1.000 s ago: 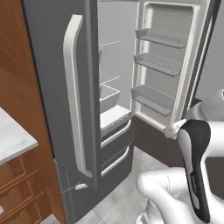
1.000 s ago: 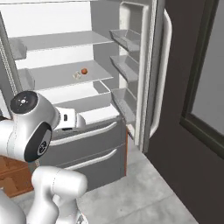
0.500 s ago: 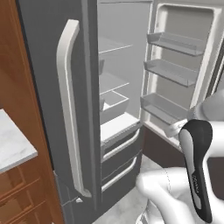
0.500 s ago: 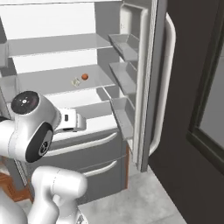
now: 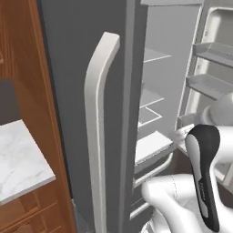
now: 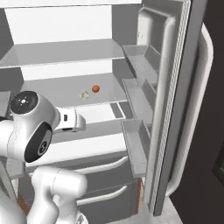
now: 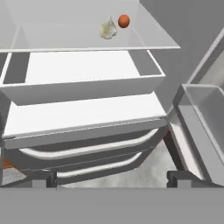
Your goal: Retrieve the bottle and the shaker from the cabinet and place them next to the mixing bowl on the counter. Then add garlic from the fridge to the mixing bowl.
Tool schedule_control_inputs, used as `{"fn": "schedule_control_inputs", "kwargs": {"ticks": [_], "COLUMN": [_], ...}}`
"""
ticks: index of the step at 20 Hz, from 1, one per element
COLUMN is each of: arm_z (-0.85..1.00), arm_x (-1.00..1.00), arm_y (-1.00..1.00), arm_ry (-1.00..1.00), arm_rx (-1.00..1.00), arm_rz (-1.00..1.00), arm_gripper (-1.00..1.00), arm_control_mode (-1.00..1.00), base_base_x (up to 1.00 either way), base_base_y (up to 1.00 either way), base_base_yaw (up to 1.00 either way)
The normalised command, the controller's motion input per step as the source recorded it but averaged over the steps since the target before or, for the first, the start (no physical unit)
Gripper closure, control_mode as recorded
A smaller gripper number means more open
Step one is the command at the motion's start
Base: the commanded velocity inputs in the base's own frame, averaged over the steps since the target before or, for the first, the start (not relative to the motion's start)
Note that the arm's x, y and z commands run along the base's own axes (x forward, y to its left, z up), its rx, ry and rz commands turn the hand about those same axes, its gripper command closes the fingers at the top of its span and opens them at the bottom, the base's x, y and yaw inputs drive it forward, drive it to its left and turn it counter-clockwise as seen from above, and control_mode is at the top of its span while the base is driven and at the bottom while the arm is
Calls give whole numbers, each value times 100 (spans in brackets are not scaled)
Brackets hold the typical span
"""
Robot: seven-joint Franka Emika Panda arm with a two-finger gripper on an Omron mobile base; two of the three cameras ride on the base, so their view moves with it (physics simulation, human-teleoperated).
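The fridge [image 6: 175,109] stands open, with white shelves and door bins. On its middle shelf lies the garlic [image 6: 84,94], an off-white bulb, also at the top of the hand view as the garlic [image 7: 107,29]. My gripper [image 7: 113,179] is open, its two dark fingertips [image 7: 46,178] wide apart with nothing between them. It hangs below and in front of the garlic, over the lower drawers. A corner of the marble counter [image 5: 18,159] lies left of the fridge. The bottle, the shaker and the mixing bowl are out of view.
A small orange-red ball [image 6: 96,89] rests just right of the garlic. The left fridge door with its long pale handle [image 5: 98,136] stands close on my left. The right door's bins [image 6: 138,144] jut inward. A deep white drawer [image 7: 83,78] sits under the garlic's shelf.
Both base views have closed in on the fridge, so the base has driven nearer. The garlic and the ball lie where they were. The gripper stays open.
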Motion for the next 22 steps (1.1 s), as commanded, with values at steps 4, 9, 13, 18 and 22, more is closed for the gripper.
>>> {"fn": "schedule_control_inputs", "kwargs": {"ticks": [4,9,13,18,22], "arm_z": [0,0,0,0,0], "arm_x": [0,0,0,0,0], "arm_y": [0,0,0,0,0], "arm_ry": [0,0,0,0,0], "arm_rx": [0,0,0,0,0], "arm_rz": [0,0,0,0,0], "arm_gripper": [-100,-100,-100,-100,-100], "arm_control_mode": [100,100,100,100,100], "base_base_x": [81,81,89,99,100], "base_base_y": [-18,-22,-3,-5,-10], "base_base_yaw": [23,25,30,34,33]}}
